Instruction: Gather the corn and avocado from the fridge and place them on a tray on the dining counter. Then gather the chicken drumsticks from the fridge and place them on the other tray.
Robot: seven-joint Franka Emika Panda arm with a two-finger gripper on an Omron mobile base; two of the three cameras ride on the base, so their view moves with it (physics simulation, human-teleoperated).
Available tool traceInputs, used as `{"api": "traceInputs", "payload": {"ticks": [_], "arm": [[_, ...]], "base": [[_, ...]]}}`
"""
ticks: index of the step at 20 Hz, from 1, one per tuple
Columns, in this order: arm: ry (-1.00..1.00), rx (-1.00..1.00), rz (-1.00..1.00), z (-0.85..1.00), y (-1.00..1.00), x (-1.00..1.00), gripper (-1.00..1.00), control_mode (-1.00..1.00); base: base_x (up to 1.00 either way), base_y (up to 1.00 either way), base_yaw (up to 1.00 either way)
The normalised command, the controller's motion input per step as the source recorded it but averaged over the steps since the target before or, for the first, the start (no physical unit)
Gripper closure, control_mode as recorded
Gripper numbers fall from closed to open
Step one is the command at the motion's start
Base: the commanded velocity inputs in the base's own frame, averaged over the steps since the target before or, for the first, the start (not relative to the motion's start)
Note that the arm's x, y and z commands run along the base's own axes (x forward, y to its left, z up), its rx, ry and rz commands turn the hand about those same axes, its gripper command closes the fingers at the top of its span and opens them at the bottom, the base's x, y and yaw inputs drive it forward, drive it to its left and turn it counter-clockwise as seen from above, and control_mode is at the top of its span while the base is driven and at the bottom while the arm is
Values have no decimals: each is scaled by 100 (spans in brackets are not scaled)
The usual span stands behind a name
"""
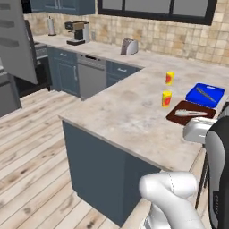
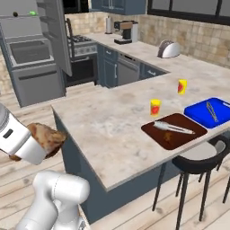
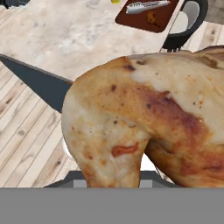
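A browned chicken drumstick (image 2: 47, 138) sits pinched in the gripper (image 2: 31, 150), held over the wooden floor beside the near corner of the dining counter (image 2: 103, 130). On the counter lie a dark red tray (image 2: 173, 130) bearing a pair of tongs and a blue tray (image 2: 211, 112), with two yellow cups (image 2: 155, 107) close behind them. A black stool (image 2: 197, 161) stands against the counter edge below the trays.

Kitchen: beige tiled wall (image 1: 179, 33), dark-framed window (image 1: 156, 9), pale wood plank floor (image 1: 31, 147), navy cabinets (image 1: 67, 74), speckled stone tabletop (image 2: 112, 121), steel oven (image 2: 33, 67), black stool (image 2: 197, 164).
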Motion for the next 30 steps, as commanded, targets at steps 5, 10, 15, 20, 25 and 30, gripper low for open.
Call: {"api": "traceInputs", "payload": {"ticks": [5,10,15,20,25,30], "arm": [[0,0,0,0,0,0,100,100],[0,0,0,0,0,0,100,100],[0,0,0,0,0,0,100,100],[0,0,0,0,0,0,100,100],[0,0,0,0,0,0,100,100],[0,0,0,0,0,0,100,100]], "base": [[0,-96,-2],[0,-93,-1],[0,-94,0],[19,-81,0],[58,-37,7],[48,2,16]]}}
